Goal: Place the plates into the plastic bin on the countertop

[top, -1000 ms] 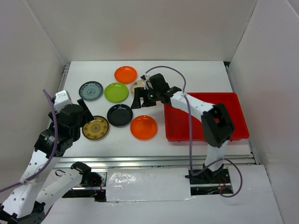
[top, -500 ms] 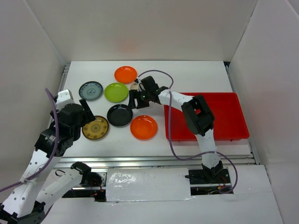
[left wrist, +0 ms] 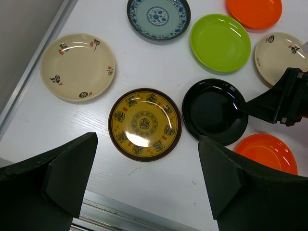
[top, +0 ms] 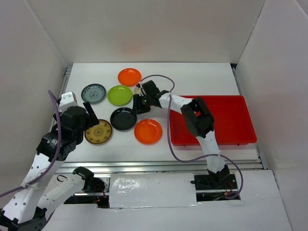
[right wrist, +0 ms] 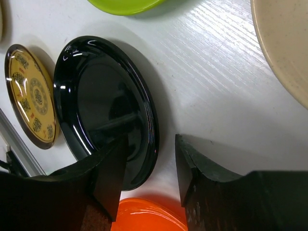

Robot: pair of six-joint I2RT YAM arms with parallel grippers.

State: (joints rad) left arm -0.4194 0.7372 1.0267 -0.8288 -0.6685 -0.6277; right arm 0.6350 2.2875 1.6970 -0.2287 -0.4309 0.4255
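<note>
My right gripper (top: 139, 106) is open and low at the right rim of the black plate (top: 123, 118). In the right wrist view its jaws (right wrist: 150, 147) straddle the black plate's (right wrist: 103, 110) rim, one finger over the dish and one outside it on the countertop (right wrist: 221, 110). My left gripper (top: 90, 118) is open and empty above the brown-gold plate (left wrist: 145, 124). Two orange plates (top: 129, 76) (top: 147, 131), the lime green plate (top: 120, 95) and the grey-blue plate (top: 93, 93) lie around. A cream plate (left wrist: 284, 55) lies behind the right gripper. The red bin (top: 236, 122) holds no plates.
A second cream plate (left wrist: 77, 73) lies at the far left near the metal rail (left wrist: 38, 62), hidden under my left arm in the top view. The right arm (top: 195, 113) reaches across the bin's left end. White walls enclose the countertop (top: 202, 77).
My right gripper has moved left and down from over the cream plate to the black plate's right rim. The left arm has barely moved.
</note>
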